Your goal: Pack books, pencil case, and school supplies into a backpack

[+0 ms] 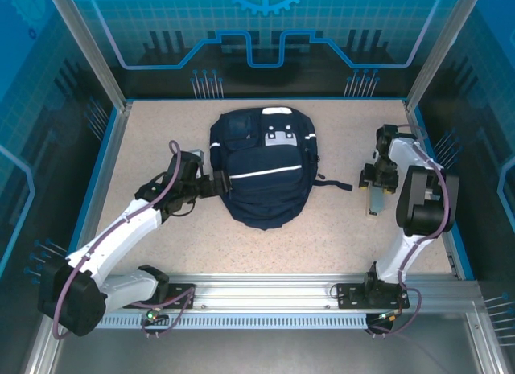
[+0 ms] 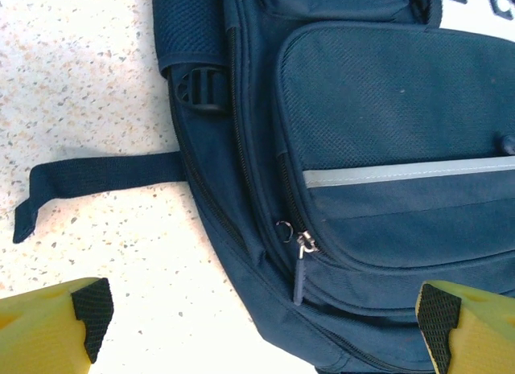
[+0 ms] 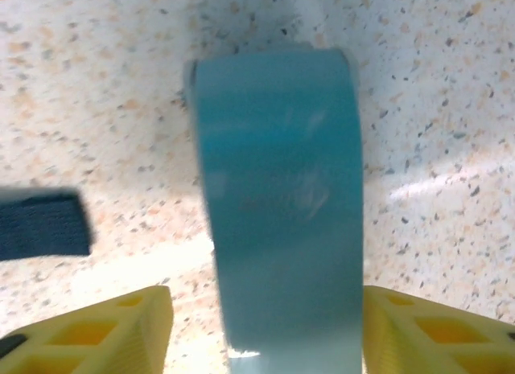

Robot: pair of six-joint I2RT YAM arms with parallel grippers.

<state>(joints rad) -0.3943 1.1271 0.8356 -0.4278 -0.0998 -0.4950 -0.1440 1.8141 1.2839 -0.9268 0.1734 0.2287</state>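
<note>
Backpack (image 1: 261, 177) lies flat mid-surface (image 1: 161, 125), front pocket side up. Every zip I can see looks shut, so no opening for anything to go in.

Left pincer (image 2: 264, 318) sits at the bag's 9 o'clock edge, spread as wide as it goes and holding nothing. Its wrist view has the front pocket's zipper pull (image 2: 299, 269) lying between the two pads (image 2: 90, 308).

Right pincer (image 3: 265, 342) is at 3 o'clock of the bag, well apart from it, pointed down over a teal flat item (image 3: 278, 205) on the surface. It may be the pencil case, but it is too blurred to say. The jaws are part-spread and straddle it. One finger is about touching its edge and there is bare surface between the item and the other finger, so I'd judge it is not pinched.

Risks:
- An off-centre straddle means that on closing one finger hits first, and the item could skid or twist out.
- The item is flat and smooth-looking, so a shallow grip may let it slip on the lift.
- A loose strap end (image 3: 40, 223) lies near the item at 9 o'clock in the wrist view and could get snagged.
- The left jaws are very wide for a small pull. They could grab fabric, not the tab, and drag the whole bag.
- With the bag shut, carrying the item over now leaves nowhere to drop it.
</note>
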